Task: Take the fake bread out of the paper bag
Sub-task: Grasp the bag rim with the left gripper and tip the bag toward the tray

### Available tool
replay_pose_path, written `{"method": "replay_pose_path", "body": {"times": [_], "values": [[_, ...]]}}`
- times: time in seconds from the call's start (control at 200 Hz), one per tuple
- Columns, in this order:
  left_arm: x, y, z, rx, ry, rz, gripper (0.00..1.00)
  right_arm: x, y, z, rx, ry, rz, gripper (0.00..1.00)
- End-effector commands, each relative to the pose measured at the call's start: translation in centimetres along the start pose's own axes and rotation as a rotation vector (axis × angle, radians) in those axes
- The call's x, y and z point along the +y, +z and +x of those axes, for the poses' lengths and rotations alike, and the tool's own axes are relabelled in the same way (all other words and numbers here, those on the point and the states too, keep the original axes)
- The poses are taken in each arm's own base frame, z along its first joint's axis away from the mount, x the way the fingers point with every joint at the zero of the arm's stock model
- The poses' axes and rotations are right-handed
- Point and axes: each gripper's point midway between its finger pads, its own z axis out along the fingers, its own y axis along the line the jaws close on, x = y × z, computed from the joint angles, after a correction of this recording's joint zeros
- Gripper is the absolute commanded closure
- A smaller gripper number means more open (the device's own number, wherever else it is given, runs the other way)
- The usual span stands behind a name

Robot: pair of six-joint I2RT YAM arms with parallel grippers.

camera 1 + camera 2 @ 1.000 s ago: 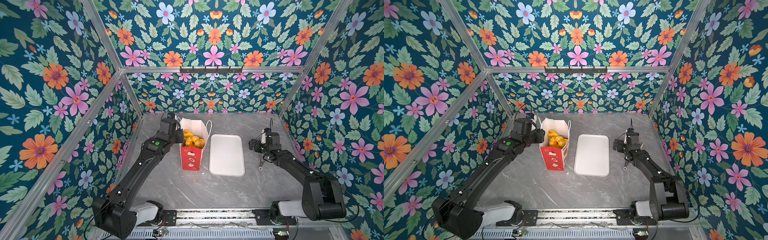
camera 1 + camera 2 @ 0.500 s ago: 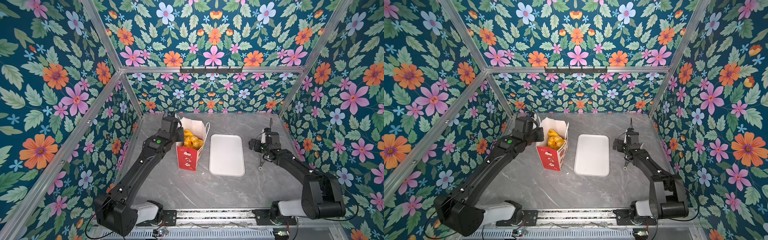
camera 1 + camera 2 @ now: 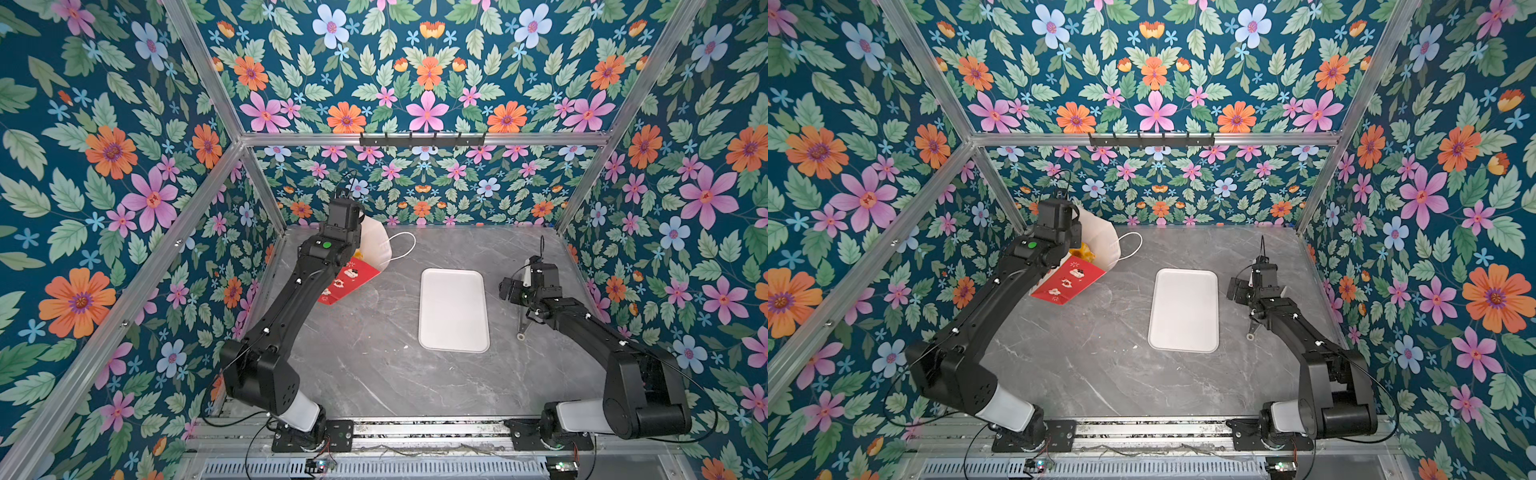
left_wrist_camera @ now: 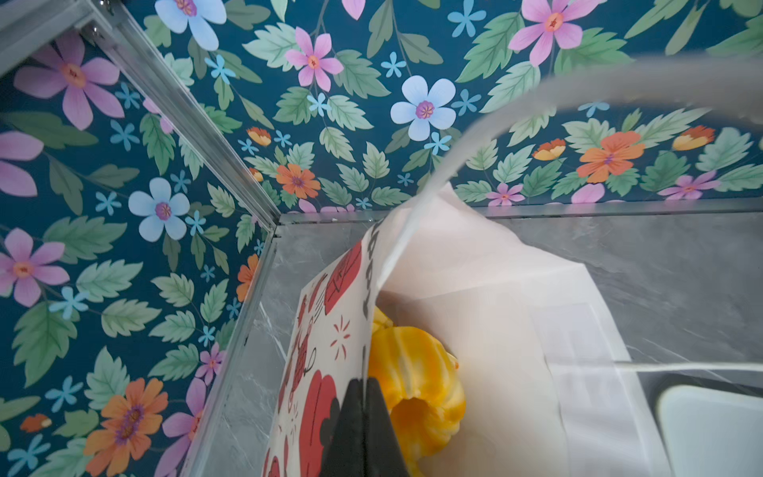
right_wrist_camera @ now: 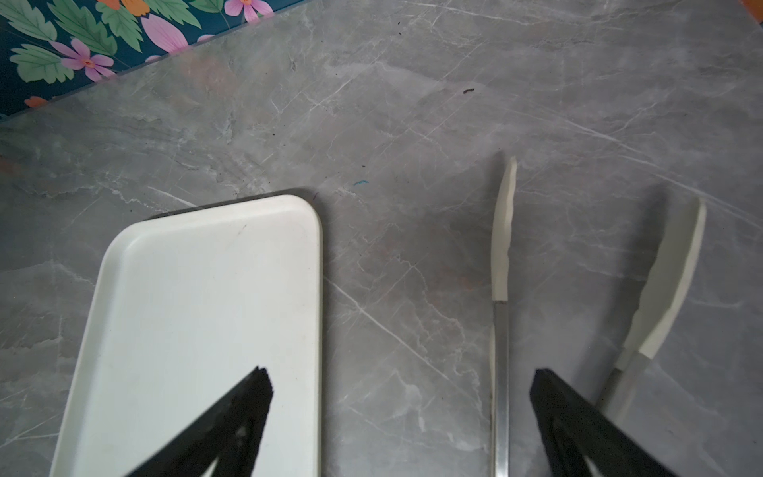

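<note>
- A tall white paper carrier bag with a red printed band (image 3: pixel 357 276) sits left of centre in both top views. It is tilted, with its white mouth toward the back wall and its red base lower in the frame.
- The left gripper (image 4: pixel 363 413) has its black jaws pressed together on the bag's printed side wall at the rim.
- The fake bread (image 4: pixel 417 384), glossy golden-yellow toy pastries, lies inside the bag just beside those jaws. A bit of yellow peeks out in a top view (image 3: pixel 1082 250).
- The right gripper (image 5: pixel 400 380) hovers right of centre, its jaws wide apart and holding nothing.
- It hangs between a flat white rectangular tray (image 5: pixel 198 289) and metal tongs with white tips (image 5: pixel 501 268).
- Both lie on the grey marble tabletop (image 3: pixel 374 374).
</note>
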Motion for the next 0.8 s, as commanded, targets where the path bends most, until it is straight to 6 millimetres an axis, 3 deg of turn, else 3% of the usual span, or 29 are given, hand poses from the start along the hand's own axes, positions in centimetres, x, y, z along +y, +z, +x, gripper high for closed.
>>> {"method": "replay_pose_path", "body": {"times": [0.0,0.16,0.325,0.47,0.795], "values": [[0.0,1.7,-2.1,-0.083,0.063,-0.063,1.00,-0.4,-0.2,-0.1,-0.005,-0.015,0.025,0.01],[-2.1,5.0,-0.8,-0.040,0.082,-0.061,1.00,-0.5,-0.3,0.0,0.000,-0.015,0.028,0.01],[-5.2,5.5,-0.2,-0.045,0.018,0.059,1.00,-0.3,-0.6,0.1,0.008,-0.005,0.022,0.01],[-7.8,4.8,0.4,-0.064,0.000,0.130,1.00,-0.6,-1.2,0.3,0.040,0.030,0.042,0.01],[-13.4,0.3,2.9,-0.160,0.001,0.300,1.00,-4.5,-3.5,3.1,0.176,0.118,0.227,0.01]]}}
